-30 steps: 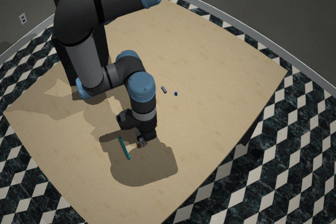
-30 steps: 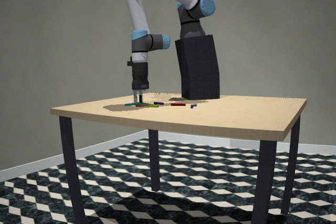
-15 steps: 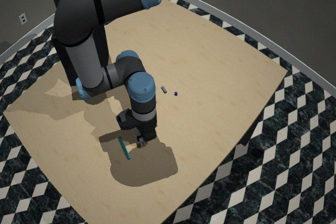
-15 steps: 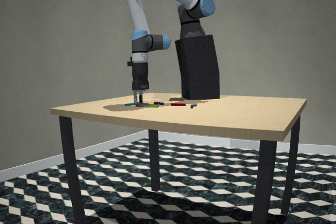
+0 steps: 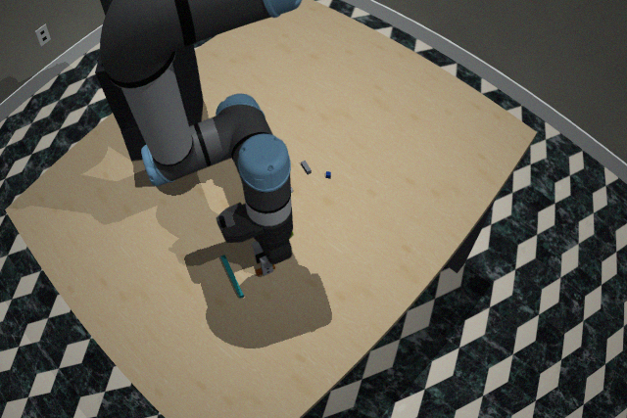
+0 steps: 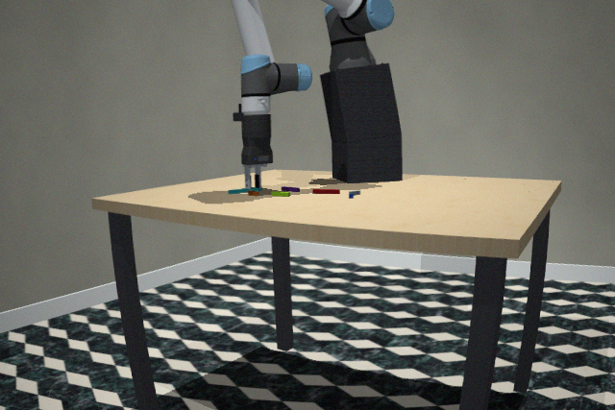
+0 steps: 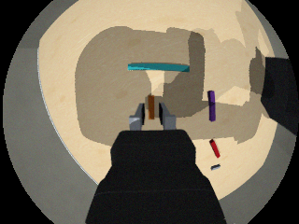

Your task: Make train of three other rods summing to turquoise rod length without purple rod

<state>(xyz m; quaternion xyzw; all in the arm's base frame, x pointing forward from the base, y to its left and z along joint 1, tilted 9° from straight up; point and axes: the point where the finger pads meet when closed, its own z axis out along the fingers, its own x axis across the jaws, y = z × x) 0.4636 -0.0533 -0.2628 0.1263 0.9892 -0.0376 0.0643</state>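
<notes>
The turquoise rod (image 5: 231,276) lies flat on the table, left of the gripper; it also shows in the wrist view (image 7: 159,67). My gripper (image 5: 264,266) is low over the table, its fingers open on either side of the orange rod (image 7: 149,106), which lies flat between them with a small gap on each side. In the side view the gripper (image 6: 253,180) reaches down to the orange rod (image 6: 254,193). The lime rod (image 6: 281,193) lies just right of it. The grey rod (image 5: 306,166) and the blue rod (image 5: 327,173) lie apart, farther back.
A purple rod (image 7: 212,105) and a red rod (image 7: 215,148) lie to the right of the gripper, toward the arm's dark base (image 6: 364,122). The arm hides them in the overhead view. The table's front edge is some way off.
</notes>
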